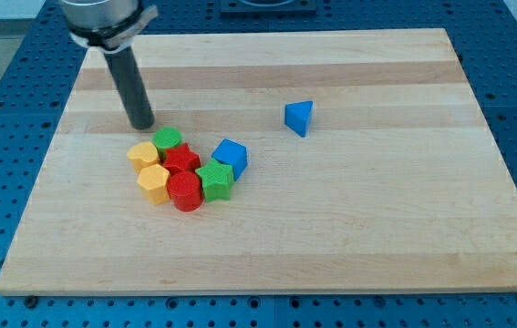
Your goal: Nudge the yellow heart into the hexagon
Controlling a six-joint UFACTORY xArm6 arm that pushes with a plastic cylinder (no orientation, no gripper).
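Wooden board (349, 246) with my tip (142, 125) parked just above the cluster, near the green cylinder (168, 140). It's a bare rod, so it holds nothing. I'd say it's still lining up: the yellow heart (142, 153) already sits just above the yellow hexagon (154, 182), so a short downward push should do. Count: two yellow, two red, two green, two blue, eight blocks total

My tip (141, 125) stands just above-left of the block cluster (188, 169).
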